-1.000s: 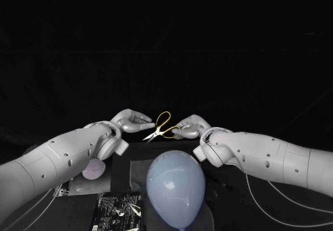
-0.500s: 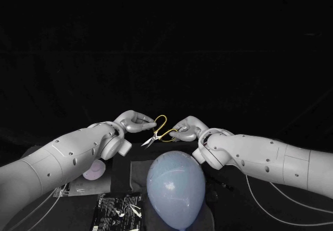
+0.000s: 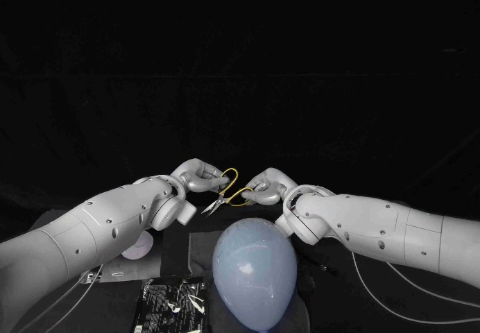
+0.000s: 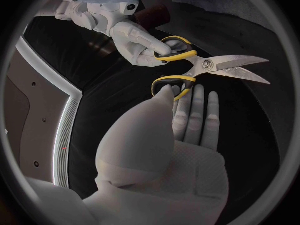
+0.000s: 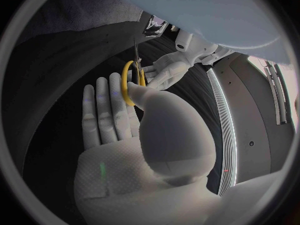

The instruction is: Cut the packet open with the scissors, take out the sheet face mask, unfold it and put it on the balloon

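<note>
Plainly, needed one settled working grip on the scissors before any cutting: found them held between both hands beyond the far end of the balloon, blades a little apart and pointing toward the left arm. Saw the left hand with its thumb set at one yellow loop and the other fingers straight and pressed side by side behind it. Could not tell whether that thumb went through the loop or only lay against it. Saw the right hand pinching the other loop between thumb and a finger. Judged it best to seat thumb and finger fully through the loops in one hand, to release the other hand only once that hold was firm, and to keep the points turned away from the balloon, near and probably easy to burst. Noted the packet lying flat close to the robot, just beside the balloon on the left, well apart from the scissors and seemingly unopened; would have needed a free hand to lift and steady it. Noted also a pale round thing partly hidden by the left arm, and a dark cloth under the balloon.
</note>
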Tool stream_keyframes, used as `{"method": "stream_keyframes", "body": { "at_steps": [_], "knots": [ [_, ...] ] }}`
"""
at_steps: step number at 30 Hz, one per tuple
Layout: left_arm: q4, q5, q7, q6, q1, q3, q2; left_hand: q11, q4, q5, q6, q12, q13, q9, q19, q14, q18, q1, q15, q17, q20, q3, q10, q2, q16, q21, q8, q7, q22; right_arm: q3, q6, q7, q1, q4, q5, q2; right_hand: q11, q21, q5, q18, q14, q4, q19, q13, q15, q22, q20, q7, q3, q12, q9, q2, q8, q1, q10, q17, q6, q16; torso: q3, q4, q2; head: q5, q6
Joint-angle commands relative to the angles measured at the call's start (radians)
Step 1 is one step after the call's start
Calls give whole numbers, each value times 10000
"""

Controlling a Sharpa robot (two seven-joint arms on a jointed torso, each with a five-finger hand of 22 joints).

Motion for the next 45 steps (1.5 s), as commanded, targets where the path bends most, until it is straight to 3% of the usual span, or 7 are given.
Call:
{"method": "stream_keyframes", "body": {
  "at_steps": [1, 6, 7, 32, 34, 39, 45],
  "knots": [
    [79, -155, 457, 29, 19, 12, 33, -158, -28, -16, 203, 17, -12, 137, 471, 524, 138, 178, -194, 159, -45, 543, 431, -35, 229, 257, 194, -42, 83, 10, 199, -23, 21, -36, -182, 52, -162, 63, 32, 68, 99, -56, 53, 12, -5, 10, -19, -61, 18, 38, 62, 128, 37, 3, 190, 9, -10, 50, -6, 0, 5, 32, -9],
    [135, -218, 649, -90, 19, 12, 49, -193, 67, -19, 207, -176, -39, 324, 603, 631, 122, 17, -228, 273, -73, 1331, 672, -375, 189, 312, 331, -76, 62, 10, 223, -85, 61, -120, -204, 140, -162, 68, 30, 69, 102, -66, 55, 13, -6, 15, -21, -61, 26, 39, 68, 130, 41, -5, 194, 11, -11, 50, -10, -11, 8, 40, -16],
    [156, -230, 675, -100, 19, 12, 53, -201, 39, -21, 162, -366, -35, 522, 639, 684, 118, -280, -234, 394, -86, 2069, 835, -695, 126, 317, 459, -81, 18, 10, 225, -98, 74, -138, -207, 160, -162, 68, 30, 69, 102, -66, 55, 13, -6, 15, -21, -61, 26, 39, 68, 130, 41, -5, 194, 11, -11, 50, -7, -5, 7, 42, -23],
    [433, -804, 842, -43, 17, -71, 243, -200, -306, -12, 82, -445, -40, 820, 647, 702, 122, -849, -230, 607, -126, 2948, 931, -1047, 15, 320, 634, -65, -44, 57, 105, -274, 702, -300, -181, 493, -179, 142, 31, 67, 137, -212, 89, 16, -27, 78, -44, -72, 127, 40, 128, 123, 79, -76, 237, 36, -14, 50, -6, -11, 1, -23, -7],
    [398, -605, 816, -148, 17, -73, 223, -108, -389, -10, -107, -479, -64, 816, 617, 510, 105, -920, -153, 597, -94, 3171, 691, -1104, -119, 306, 542, 39, -60, 59, 122, -296, 711, -349, -183, 488, -179, 142, 31, 67, 137, -212, 89, 16, -27, 78, -44, -72, 127, 40, 128, 123, 79, -76, 237, 36, -14, 50, -7, -8, 3, -40, 4],
    [375, -126, 722, -191, 17, -80, 175, 603, -401, 11, -1538, -478, -83, 417, 279, -603, -123, -1412, 414, 380, 44, 3835, -1420, -1618, -808, 95, -402, 712, -175, 60, 108, -317, 721, -519, -224, 528, -179, 142, 31, 67, 137, -212, 89, 16, -27, 78, -44, -72, 127, 40, 128, 123, 79, -76, 237, 36, -14, 50, -2, 5, 6, -87, 32],
    [424, 150, 699, -156, 18, -90, 148, 843, -544, -20, -2091, -464, -71, 200, -100, -1321, -429, -1946, 677, 153, 47, 3844, -2217, -2165, -1175, -152, -794, 896, -217, 61, 43, -317, 724, -718, -341, 585, -180, 155, 32, 66, 143, -242, 91, 16, -29, 90, -48, -72, 147, 39, 139, 119, 84, -89, 242, 40, -16, 48, -8, 27, 8, -114, 30]
  ]
}}
